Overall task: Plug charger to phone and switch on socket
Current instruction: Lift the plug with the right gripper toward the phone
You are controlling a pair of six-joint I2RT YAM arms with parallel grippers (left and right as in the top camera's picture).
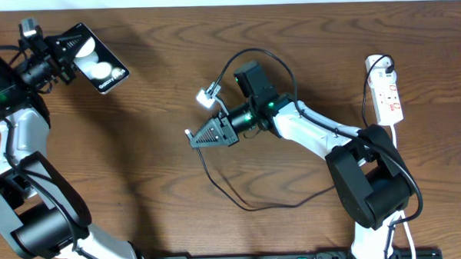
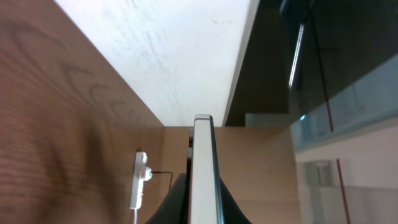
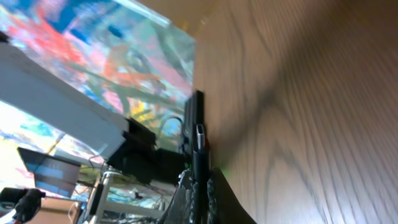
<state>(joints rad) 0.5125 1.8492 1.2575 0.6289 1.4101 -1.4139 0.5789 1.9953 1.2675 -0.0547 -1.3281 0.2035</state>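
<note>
The phone (image 1: 99, 61), black with two white circles, is off the table at the far left, and my left gripper (image 1: 68, 57) is shut on one end of it. The left wrist view shows the phone (image 2: 203, 162) edge-on between the closed fingers of the left gripper (image 2: 203, 208). My right gripper (image 1: 192, 137) is mid-table, pointing left toward the phone and well short of it. It is shut on the charger (image 3: 197, 134), whose thin black tip sticks out past the right gripper (image 3: 199, 183). The charger cable (image 1: 245, 207) loops over the table. The white socket (image 1: 388, 93) lies at the far right.
The small white piece (image 1: 208, 96) just above the right gripper is its wrist camera. The socket (image 2: 138, 180) also shows far off in the left wrist view, with a black lead running from it. Both arm bases stand along the near edge.
</note>
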